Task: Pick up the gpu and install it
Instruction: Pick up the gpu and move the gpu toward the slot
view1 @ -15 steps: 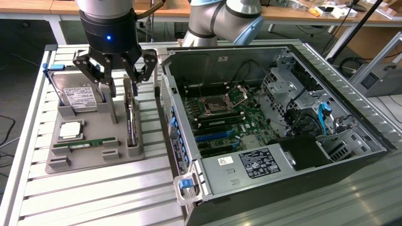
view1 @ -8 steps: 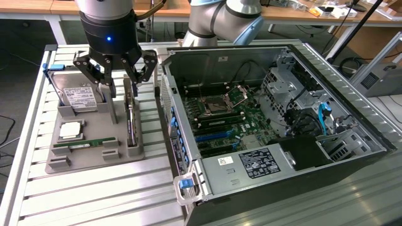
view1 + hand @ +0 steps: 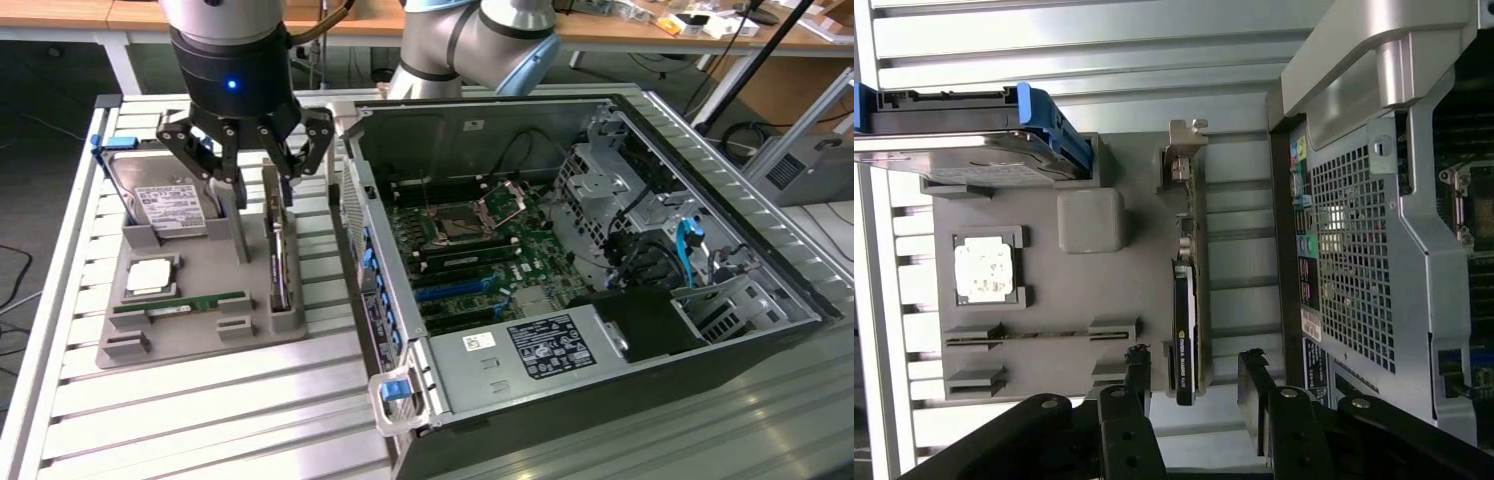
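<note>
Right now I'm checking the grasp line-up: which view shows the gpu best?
The wrist view: the gpu stands on edge in the holder, full length and bracket visible, one end framed by the open gripper. The exterior view shows a thin edge, partly behind the gripper.

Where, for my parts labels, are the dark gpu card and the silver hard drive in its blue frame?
dark gpu card (image 3: 1184,340): wrist view, its black edge.
silver hard drive in blue frame (image 3: 167,207): exterior view, its white label.
</note>
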